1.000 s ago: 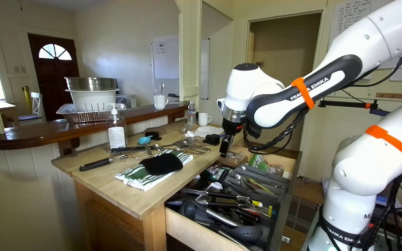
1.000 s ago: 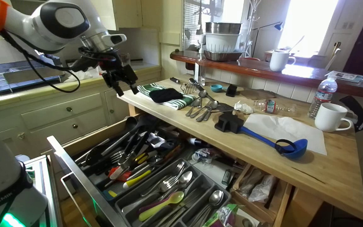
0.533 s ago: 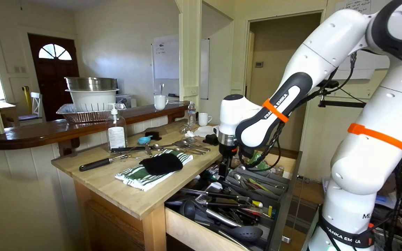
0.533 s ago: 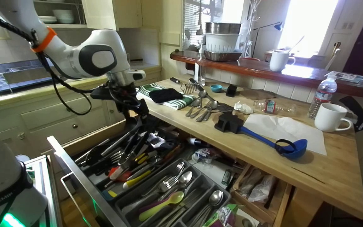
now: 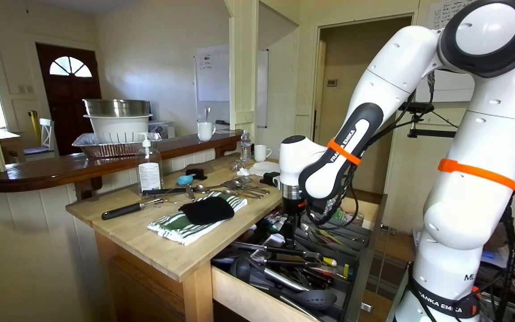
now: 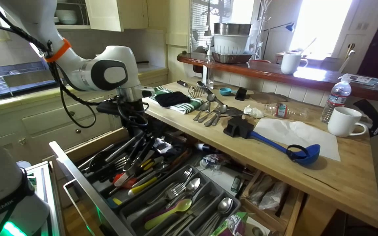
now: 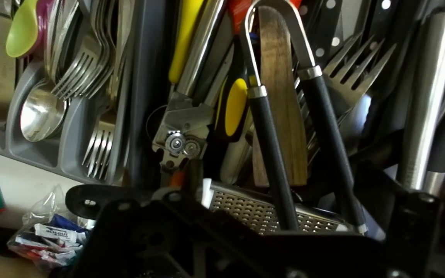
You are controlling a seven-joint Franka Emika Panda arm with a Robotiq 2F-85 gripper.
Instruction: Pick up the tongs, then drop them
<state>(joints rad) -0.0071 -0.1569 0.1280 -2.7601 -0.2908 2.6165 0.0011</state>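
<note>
Below the edge of the wooden tabletop (image 6: 346, 177), a big drawer (image 5: 242, 295) is pulled out, full of kitchen tools (image 7: 427, 96). From where I stand, I see the white robot arm (image 5: 400, 62) bent down over the drawer. Its jaws point into the drawer and are spread wide apart. The black and silver tongs (image 7: 272, 146) lie inside the drawer, over a metal grater (image 7: 242, 208) and a flat wooden tool (image 7: 278, 85). Also in the drawer, a gray tray (image 7: 33, 154) holds forks (image 7: 105, 123) and spoons (image 7: 39, 116).
</note>
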